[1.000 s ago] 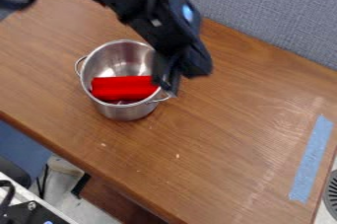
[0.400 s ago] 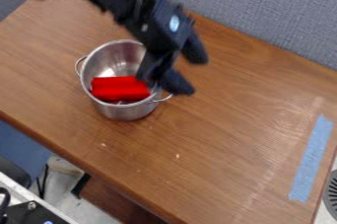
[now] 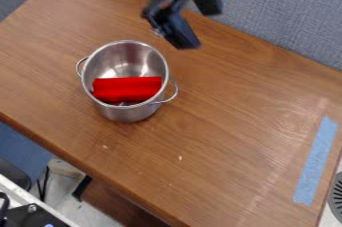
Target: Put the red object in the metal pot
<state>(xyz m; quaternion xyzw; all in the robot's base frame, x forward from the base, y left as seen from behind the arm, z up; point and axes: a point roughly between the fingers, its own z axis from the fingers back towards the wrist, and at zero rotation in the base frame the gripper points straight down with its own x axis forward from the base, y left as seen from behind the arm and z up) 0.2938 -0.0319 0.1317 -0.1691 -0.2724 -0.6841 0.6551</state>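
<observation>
Bench [image 3: 227,141]: brown wood-grain top, set at an angle to the view, with soft glare near its right side. Blue tape strip [image 3: 315,160]: stuck lengthwise near the bench's right edge. Wall panel [image 3: 287,11]: grey-blue, fabric-like, behind the bench. Floor [image 3: 16,151]: dim bluish area below the left edge. Dark, indistinct clutter [image 3: 27,206] at lower left.

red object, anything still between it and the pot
No. The red object already lies inside the pot, with nothing visible on top of it. The gripper is up above the table behind the pot, touching neither.
</observation>
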